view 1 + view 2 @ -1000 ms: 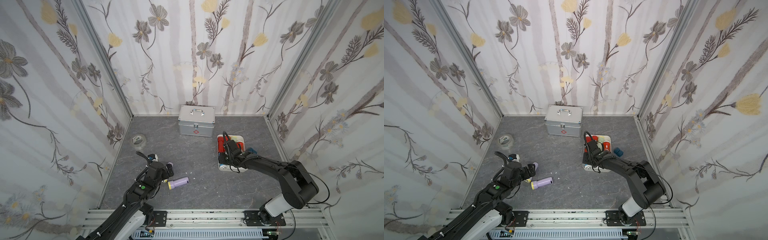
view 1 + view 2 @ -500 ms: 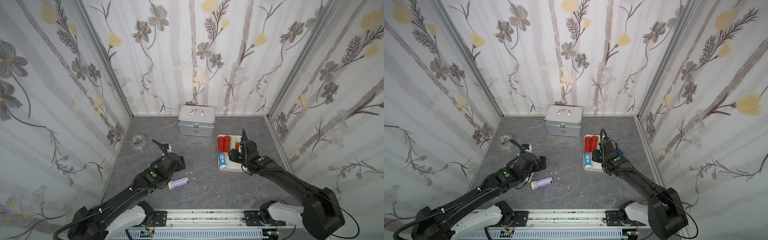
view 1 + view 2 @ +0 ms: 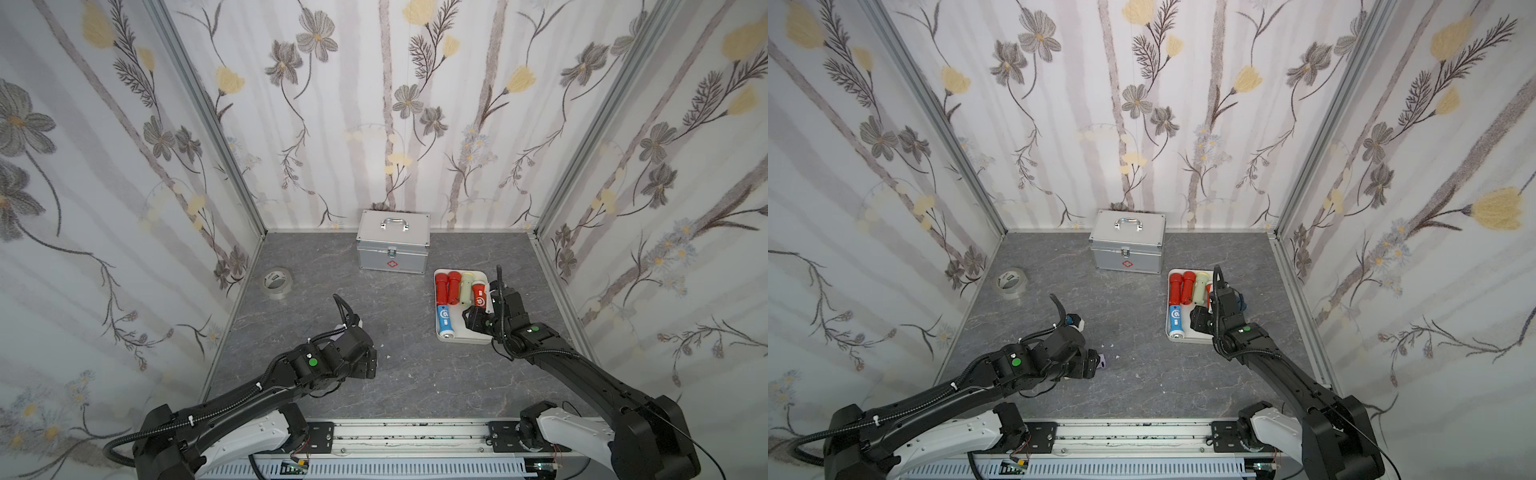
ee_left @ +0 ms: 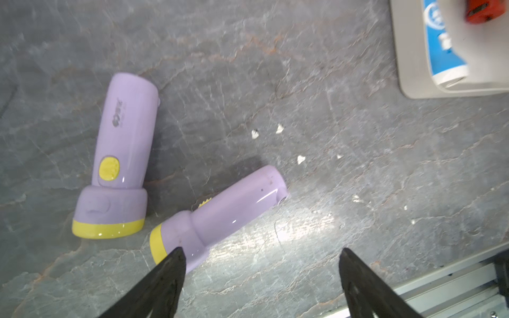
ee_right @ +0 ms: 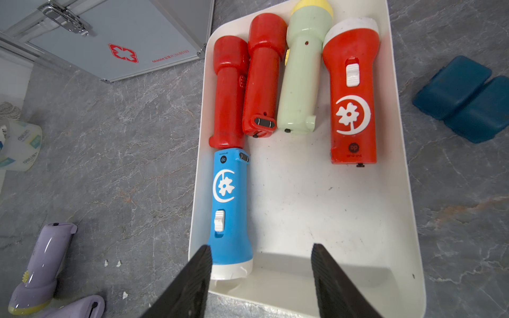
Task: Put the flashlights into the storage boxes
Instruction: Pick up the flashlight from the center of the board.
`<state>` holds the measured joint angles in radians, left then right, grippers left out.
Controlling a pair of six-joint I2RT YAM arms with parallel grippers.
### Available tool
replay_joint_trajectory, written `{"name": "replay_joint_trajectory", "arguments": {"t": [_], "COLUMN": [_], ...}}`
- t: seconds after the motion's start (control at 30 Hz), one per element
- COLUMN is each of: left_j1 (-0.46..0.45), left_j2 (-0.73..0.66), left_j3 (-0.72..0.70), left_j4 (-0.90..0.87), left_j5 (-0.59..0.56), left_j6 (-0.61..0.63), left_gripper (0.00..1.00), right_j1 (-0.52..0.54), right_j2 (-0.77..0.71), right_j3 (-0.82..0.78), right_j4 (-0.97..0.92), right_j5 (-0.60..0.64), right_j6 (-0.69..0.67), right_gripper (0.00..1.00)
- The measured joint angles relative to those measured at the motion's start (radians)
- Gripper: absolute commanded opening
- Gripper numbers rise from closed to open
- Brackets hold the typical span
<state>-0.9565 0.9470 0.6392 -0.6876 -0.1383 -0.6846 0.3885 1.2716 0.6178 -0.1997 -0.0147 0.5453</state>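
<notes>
Both pairs of jaws stand apart, holding nothing. In both top views the right gripper [image 3: 473,318] hangs over the white tray [image 3: 464,340]; the left gripper [image 3: 369,363] is well away from it, low over the floor [image 3: 395,299]. The left wrist view shows two lilac flashlights [image 4: 126,132] lying outside the tray, near each other. The right wrist view shows two red flashlights [image 5: 230,90], a pale green flashlight [image 5: 300,82], an emblem-marked red flashlight [image 5: 352,110] and a blue flashlight [image 5: 228,206] inside it.

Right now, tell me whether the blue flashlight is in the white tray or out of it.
In. The blue flashlight lies flat inside the white tray, along one long rim.
</notes>
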Motion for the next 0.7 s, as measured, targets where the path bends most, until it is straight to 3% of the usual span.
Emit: {"name": "replay_joint_trajectory", "arguments": {"t": [0.3,0.53,0.7], "left_j1": [-0.015,-0.021,-0.045], "left_j2": [0.064,0.151,0.196], "left_j3": [-0.014,0.008,0.003], "left_j4": [-0.029,0.016,0.046], "left_j5": [-0.069,-0.105,-0.101], "left_j6": [-0.022,0.058,0.085], "left_gripper": [0.97,0.87,0.86], "right_j1": [-0.016,-0.037,-0.06], "right_j2": [-0.029,-0.075,-0.088], "right_j3": [-0.01,-0.021,-0.027], "right_j4": [0.015,0.016,0.015], "right_j5": [-0.045,-0.063,-0.074], "right_j6": [-0.018,-0.034,-0.042], "right_gripper": [0.6,0.61,0.61]}}
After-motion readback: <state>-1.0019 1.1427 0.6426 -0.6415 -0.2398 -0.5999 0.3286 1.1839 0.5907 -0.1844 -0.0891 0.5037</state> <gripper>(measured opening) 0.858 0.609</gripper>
